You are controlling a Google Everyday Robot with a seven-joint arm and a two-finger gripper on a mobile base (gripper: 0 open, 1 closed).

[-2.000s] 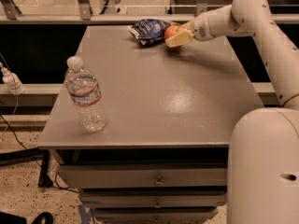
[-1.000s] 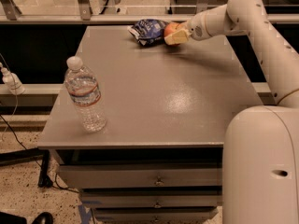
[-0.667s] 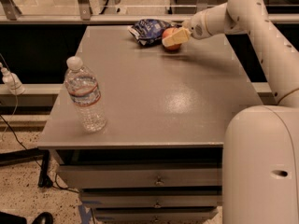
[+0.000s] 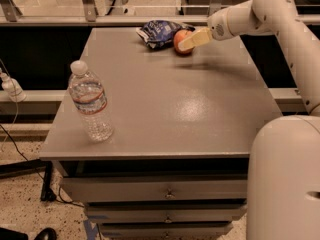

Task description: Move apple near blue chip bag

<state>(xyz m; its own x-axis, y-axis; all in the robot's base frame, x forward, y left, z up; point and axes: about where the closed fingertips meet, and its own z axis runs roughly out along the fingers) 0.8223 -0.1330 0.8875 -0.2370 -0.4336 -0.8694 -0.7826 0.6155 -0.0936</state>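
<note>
The round red-orange apple (image 4: 180,37) sat just beside the wrinkled dark-blue chip bag (image 4: 158,32), the cream gripper (image 4: 194,39) against it — open, the apple released. A dragging retreat might roll it away.

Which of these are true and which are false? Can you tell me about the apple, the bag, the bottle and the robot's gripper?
1. The apple sits right beside the blue chip bag. True.
2. The water bottle lies on its side. False: it stands upright.
3. The gripper is at the apple, at the far end of the table. True.
4. The water bottle stands next to the apple. False: it stands near the table's front left edge, far from the apple.
</note>
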